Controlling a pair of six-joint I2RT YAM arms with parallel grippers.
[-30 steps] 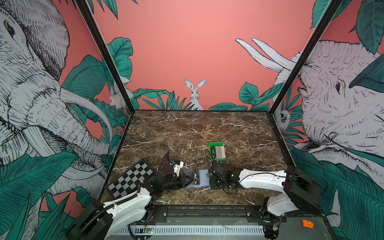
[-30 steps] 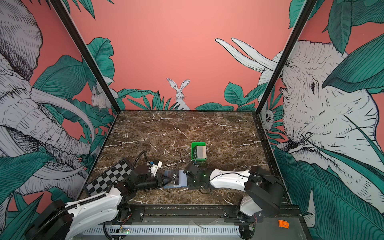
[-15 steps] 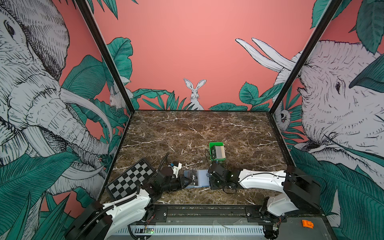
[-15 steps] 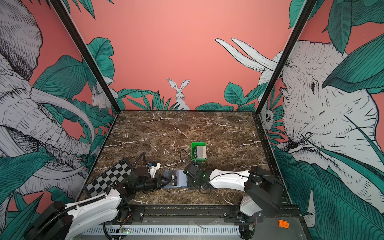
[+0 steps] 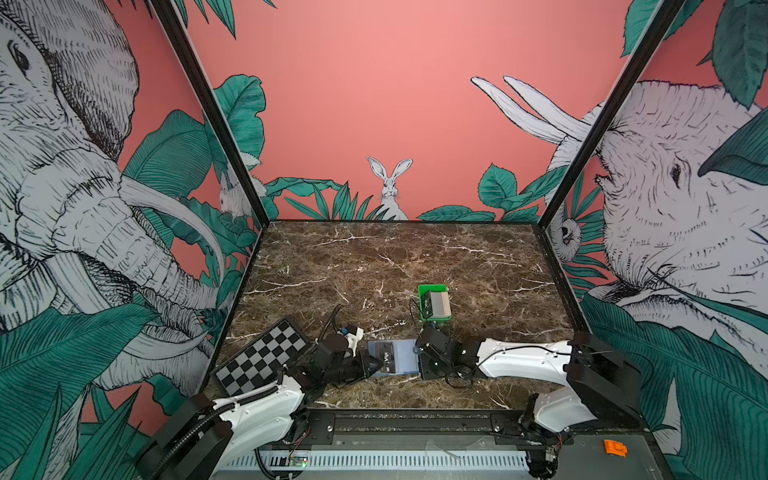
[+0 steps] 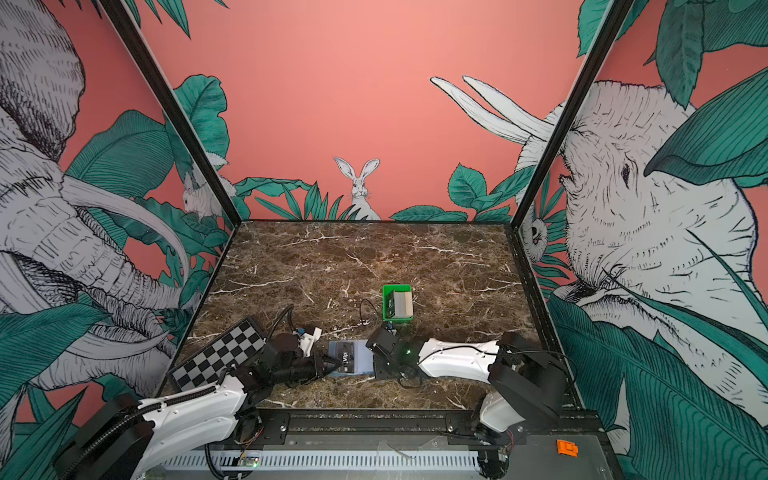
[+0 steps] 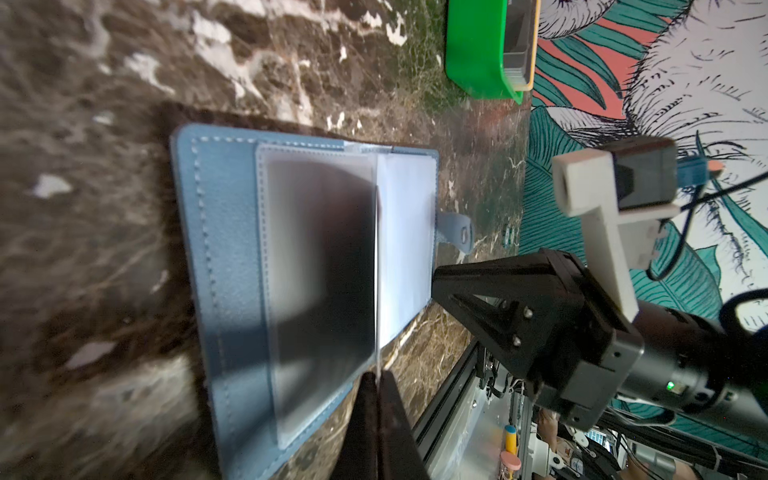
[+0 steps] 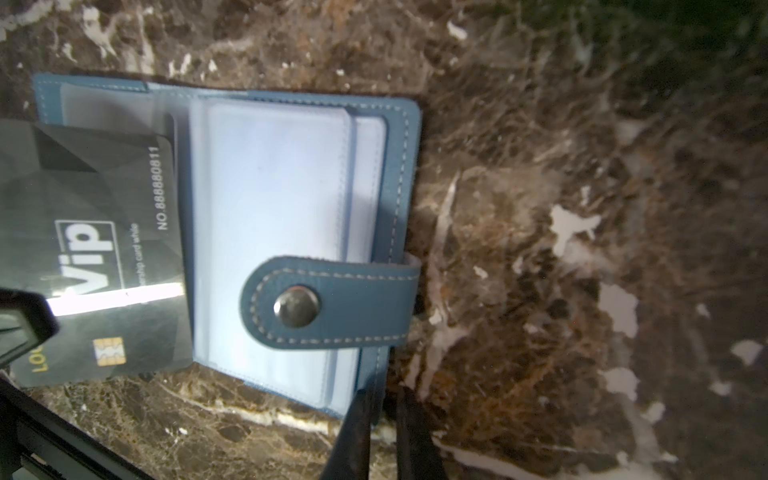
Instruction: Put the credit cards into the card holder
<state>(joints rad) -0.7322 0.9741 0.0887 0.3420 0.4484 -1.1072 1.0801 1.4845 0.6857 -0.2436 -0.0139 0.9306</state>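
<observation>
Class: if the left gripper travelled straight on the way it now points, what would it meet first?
Probably the open card holder: the left gripper, shut on a black card, points low across it. If it passed just above, the right gripper at the far edge comes next.

The card holder (image 8: 405, 178) looks like grained blue leather, with clear plastic pockets (image 8: 270, 208) and a metal snap (image 8: 296, 306). The black card (image 8: 95, 249) is glossy plastic; the desk (image 8: 540, 249), polished marble.
</observation>
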